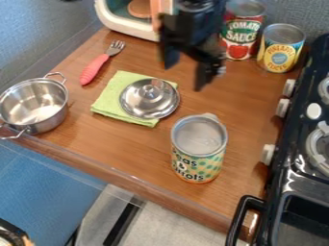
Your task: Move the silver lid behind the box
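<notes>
Released, its two fingers apart, the black hand [187, 67] hangs over the far half of the tabletop [249, 98]. Somewhat nearer the left edge than the stove side, a light green cloth [108, 98] carries the silver lid [137, 106], round, mirror-bright, face up, ringed round a small domed knob [150, 90].

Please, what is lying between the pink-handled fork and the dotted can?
In the camera view, the silver lid lies between the fork and the dotted can, on a green cloth.
</notes>
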You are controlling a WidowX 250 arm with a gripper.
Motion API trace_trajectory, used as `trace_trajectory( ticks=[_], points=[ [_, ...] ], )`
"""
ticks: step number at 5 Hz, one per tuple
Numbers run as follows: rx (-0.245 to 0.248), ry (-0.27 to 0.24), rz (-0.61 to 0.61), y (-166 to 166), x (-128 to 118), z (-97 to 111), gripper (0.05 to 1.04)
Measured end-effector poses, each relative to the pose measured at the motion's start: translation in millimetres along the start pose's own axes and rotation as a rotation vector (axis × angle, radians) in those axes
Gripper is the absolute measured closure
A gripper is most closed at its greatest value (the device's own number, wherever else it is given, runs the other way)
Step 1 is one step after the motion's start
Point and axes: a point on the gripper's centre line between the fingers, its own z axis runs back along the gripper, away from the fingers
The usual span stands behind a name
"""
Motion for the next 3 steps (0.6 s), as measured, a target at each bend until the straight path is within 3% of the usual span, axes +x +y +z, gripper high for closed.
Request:
trace_trajectory(
  ticks=[1, 3],
  points=[
    [-0.005, 0.050, 0.058, 35, -13, -27, 0.084],
    [-0.031, 0.090, 0.117, 54, -26, -56, 0.084]
  ],
)
